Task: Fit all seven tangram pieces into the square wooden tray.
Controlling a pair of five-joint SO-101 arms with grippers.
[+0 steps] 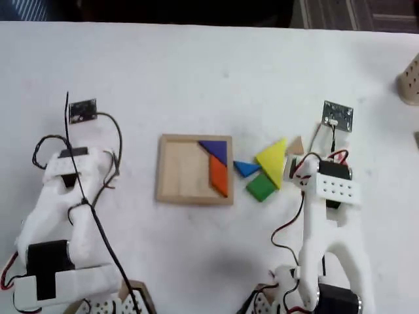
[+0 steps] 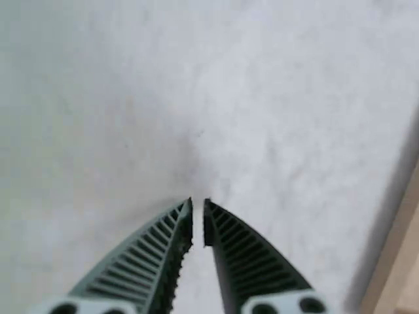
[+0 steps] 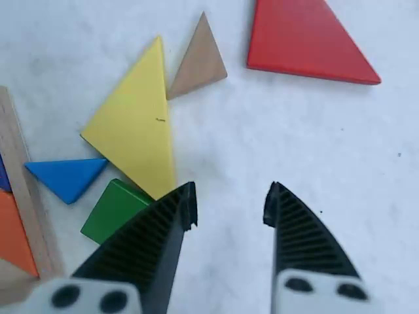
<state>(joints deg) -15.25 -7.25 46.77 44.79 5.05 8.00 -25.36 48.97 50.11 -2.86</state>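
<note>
White table (image 1: 196, 78) — right gripper (image 3: 229, 197) parted beside green square (image 3: 111, 210).

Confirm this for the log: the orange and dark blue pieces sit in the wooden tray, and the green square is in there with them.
One detail is wrong. The green square is not in the tray. It lies on the table outside the tray, next to the yellow triangle, as the high view shows. The orange piece and the dark blue piece do sit in the tray.

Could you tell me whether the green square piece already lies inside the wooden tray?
No, the green square lies outside the wooden tray, to its right, beside the yellow triangle.
</note>
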